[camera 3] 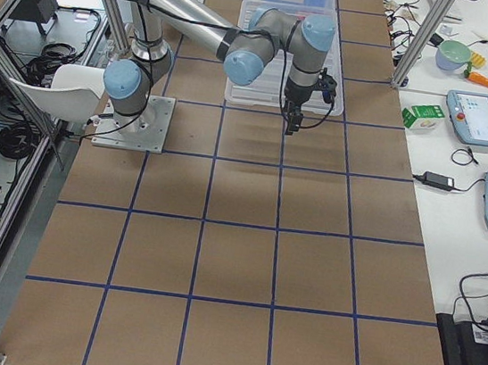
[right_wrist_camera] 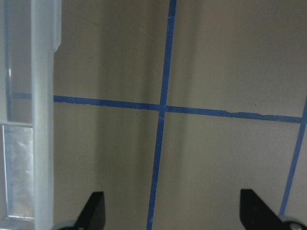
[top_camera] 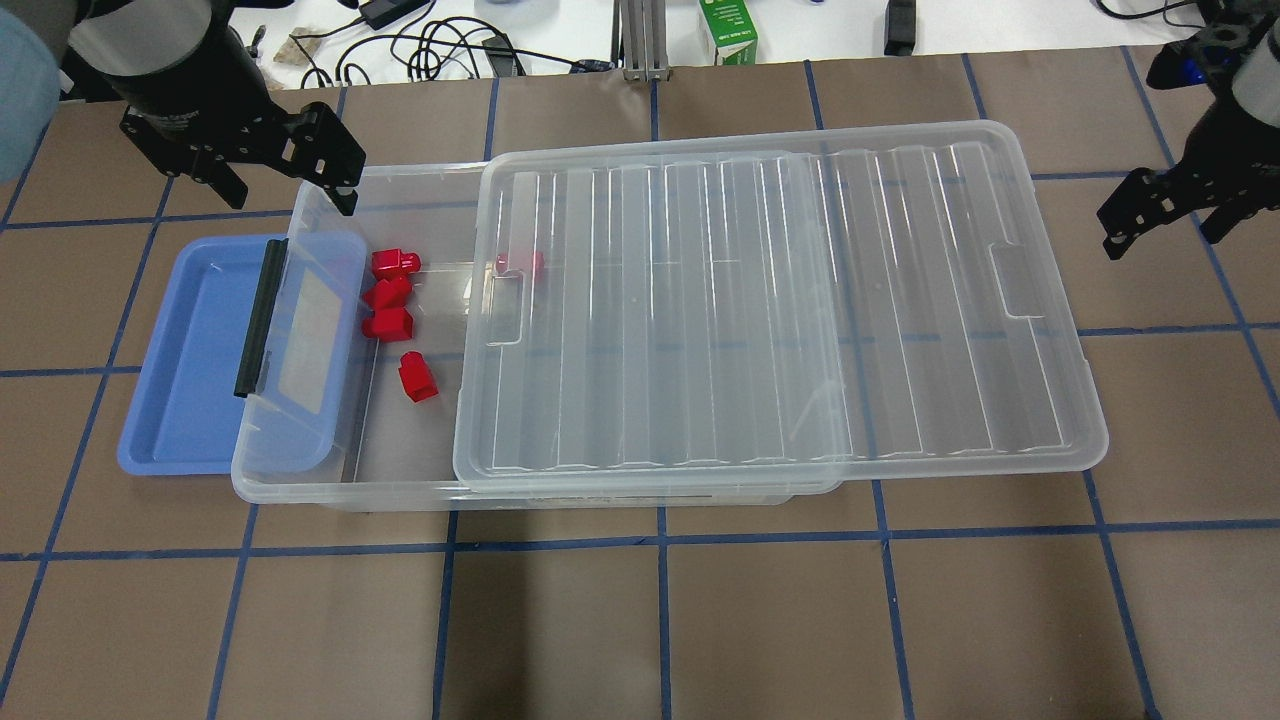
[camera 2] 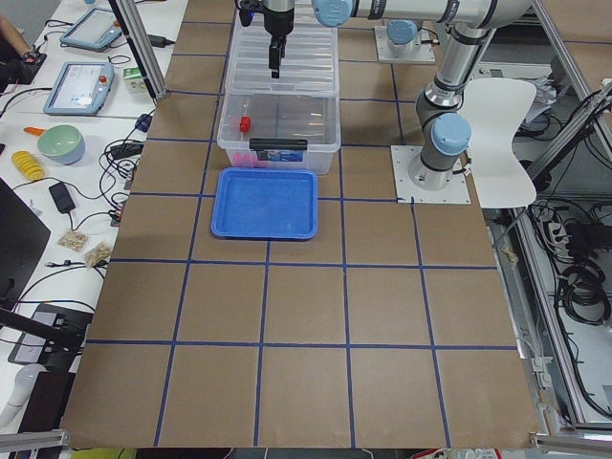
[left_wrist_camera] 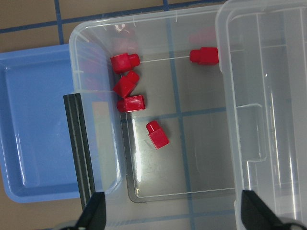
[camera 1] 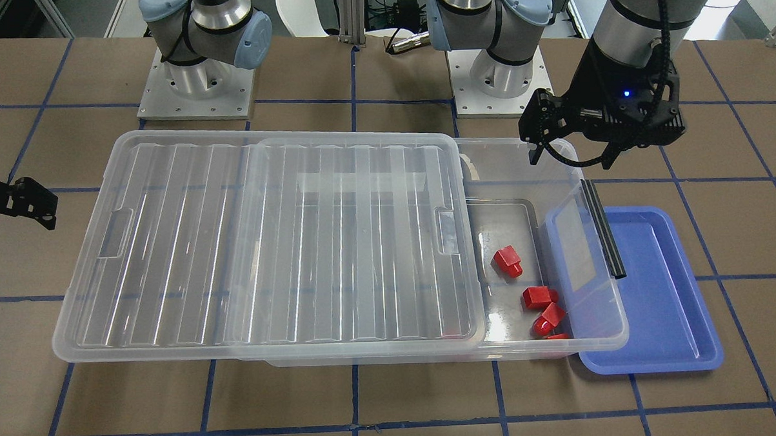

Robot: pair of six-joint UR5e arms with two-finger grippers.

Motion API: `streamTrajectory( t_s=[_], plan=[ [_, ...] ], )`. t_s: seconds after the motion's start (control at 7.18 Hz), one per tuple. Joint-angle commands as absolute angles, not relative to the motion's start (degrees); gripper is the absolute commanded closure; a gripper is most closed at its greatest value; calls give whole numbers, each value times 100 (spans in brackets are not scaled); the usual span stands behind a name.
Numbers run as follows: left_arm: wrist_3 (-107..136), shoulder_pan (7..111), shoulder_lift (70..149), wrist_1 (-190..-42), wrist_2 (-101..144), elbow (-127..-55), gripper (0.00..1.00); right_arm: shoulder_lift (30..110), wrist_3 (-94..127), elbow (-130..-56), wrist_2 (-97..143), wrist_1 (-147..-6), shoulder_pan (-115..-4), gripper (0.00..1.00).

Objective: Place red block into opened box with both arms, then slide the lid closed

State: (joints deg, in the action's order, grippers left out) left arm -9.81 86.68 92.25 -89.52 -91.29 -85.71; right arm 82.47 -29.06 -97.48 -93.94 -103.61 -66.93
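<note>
The clear box point(top_camera: 300, 490) lies along the table with its lid point(top_camera: 780, 300) slid toward my right, so only the left end is uncovered. Several red blocks point(top_camera: 388, 323) lie on the box floor in that uncovered end, and one more red block point(top_camera: 520, 263) shows through the lid's edge. My left gripper point(top_camera: 290, 195) hovers open and empty above the box's far left corner; the left wrist view looks straight down on the red blocks point(left_wrist_camera: 130, 103). Off the lid's right end, my right gripper point(top_camera: 1165, 235) hangs open over bare table point(right_wrist_camera: 216, 158).
A shallow blue tray point(top_camera: 190, 350) lies under the box's left end, with a black strip point(top_camera: 258, 315) on the box's end there. A green carton point(top_camera: 728, 30) and cables sit beyond the far edge. The two arm bases point(camera 1: 193, 89) stand behind the box.
</note>
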Motion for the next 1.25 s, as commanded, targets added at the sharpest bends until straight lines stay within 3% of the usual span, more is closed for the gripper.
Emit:
streamTrajectory(
  t_s=[0.0, 1.11],
  plan=[
    [-984, 8683, 9272, -8991, -9167, -8499, 0, 8183, -2900, -9949, -9343, -10371, -6706, 0],
    [-1072, 8745, 8931, -9193, -9220, -8587, 0, 8078, -2883, -10002, -9026, -10336, -6811, 0]
  ],
)
